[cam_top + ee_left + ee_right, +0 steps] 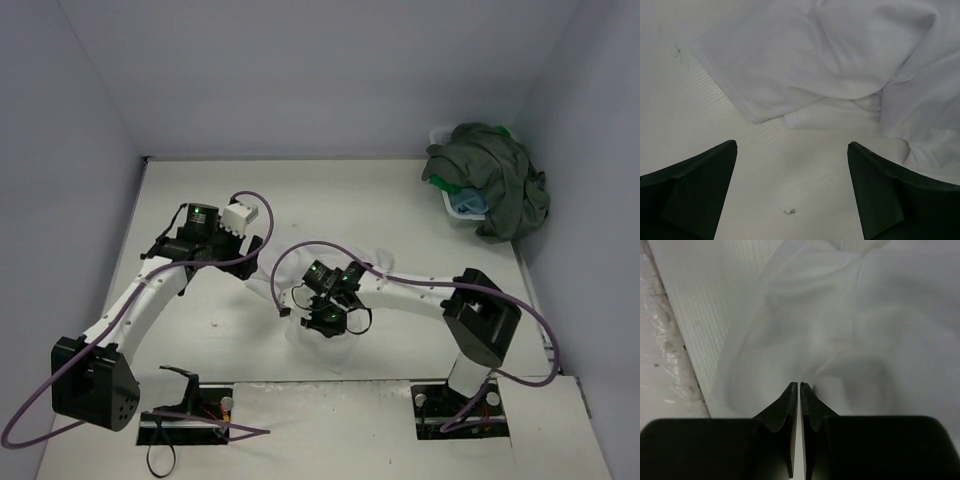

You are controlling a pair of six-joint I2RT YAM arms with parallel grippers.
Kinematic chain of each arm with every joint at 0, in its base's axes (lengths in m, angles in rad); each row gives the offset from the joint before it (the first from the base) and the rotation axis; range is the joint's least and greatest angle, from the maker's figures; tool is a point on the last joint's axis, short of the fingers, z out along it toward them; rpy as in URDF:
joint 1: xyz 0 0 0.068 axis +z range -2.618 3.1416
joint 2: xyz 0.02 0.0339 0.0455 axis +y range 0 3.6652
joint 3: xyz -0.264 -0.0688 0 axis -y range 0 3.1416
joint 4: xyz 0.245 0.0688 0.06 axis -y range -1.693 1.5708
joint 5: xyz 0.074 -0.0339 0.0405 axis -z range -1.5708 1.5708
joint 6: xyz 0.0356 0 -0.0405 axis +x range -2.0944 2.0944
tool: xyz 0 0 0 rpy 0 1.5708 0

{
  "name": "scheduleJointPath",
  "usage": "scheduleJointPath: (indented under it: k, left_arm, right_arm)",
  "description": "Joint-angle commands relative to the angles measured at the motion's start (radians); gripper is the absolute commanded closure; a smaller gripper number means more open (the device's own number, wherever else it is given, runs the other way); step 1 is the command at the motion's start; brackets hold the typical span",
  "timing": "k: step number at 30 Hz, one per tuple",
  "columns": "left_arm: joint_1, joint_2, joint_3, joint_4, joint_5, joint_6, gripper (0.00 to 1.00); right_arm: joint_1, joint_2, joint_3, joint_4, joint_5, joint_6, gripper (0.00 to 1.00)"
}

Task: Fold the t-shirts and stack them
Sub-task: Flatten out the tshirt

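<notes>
The right hand pinches the white t-shirt on the table; the left hand hovers beside it, wide open.

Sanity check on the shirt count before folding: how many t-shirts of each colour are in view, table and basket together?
white t-shirt: 1, on the table
olive-grey t-shirt: 1, heaped over the basket
green t-shirt: 1, only slivers showing
light blue t-shirt: 1, mostly hidden in the basket
Total: 4
</notes>
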Motion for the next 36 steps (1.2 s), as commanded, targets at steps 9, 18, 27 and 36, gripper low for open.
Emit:
scheduleJointPath:
  k: [9,18,27,36]
  left_arm:
    - [0.040,-0.074,0.040,0.019,-0.016,0.042,0.14]
    - [0.044,-0.117,0.013,0.002,0.009,0.031,0.14]
    - [0.044,-0.117,-0.013,0.009,0.023,0.020,0.14]
    - [0.043,-0.111,-0.027,0.025,0.038,0.004,0.14]
  right_arm:
    - [-0.100,0.229,0.163,0.149,0.122,0.013,0.96]
    - [-0.269,0.349,0.293,0.169,0.265,0.021,0.93]
    - [-0.272,0.063,0.181,0.109,0.179,0.030,0.60]
    - [-0.208,-0.040,0.103,0.038,0.135,0.024,0.50]
